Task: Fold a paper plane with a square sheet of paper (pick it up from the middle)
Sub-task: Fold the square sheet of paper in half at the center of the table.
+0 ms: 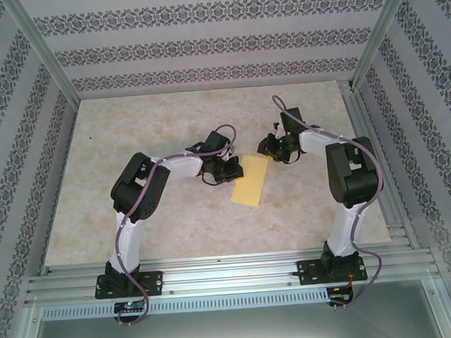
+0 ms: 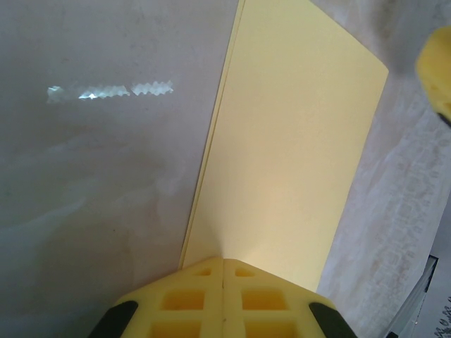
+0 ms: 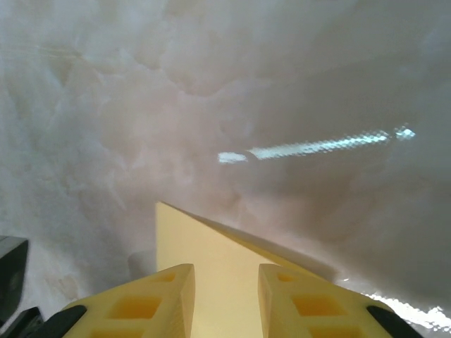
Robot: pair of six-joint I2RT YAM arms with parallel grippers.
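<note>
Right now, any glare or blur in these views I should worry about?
Left wrist: zigzag glare streak on the table, upper left; yellow paper evenly lit, sharp. Right wrist: similar streak mid-right, table soft and hazy, paper corner readable. Top external: even light, no glare.

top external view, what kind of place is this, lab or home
Probably a purpose-built robot test cell, not a home: an aluminium frame boxes it in, patterned panels wall three sides, and two arms are bolted at the near edge of the tabletop.

Bright, even overhead light; streaky glare on the table (image 3: 317, 146), soft blur in both wrist views.
</note>
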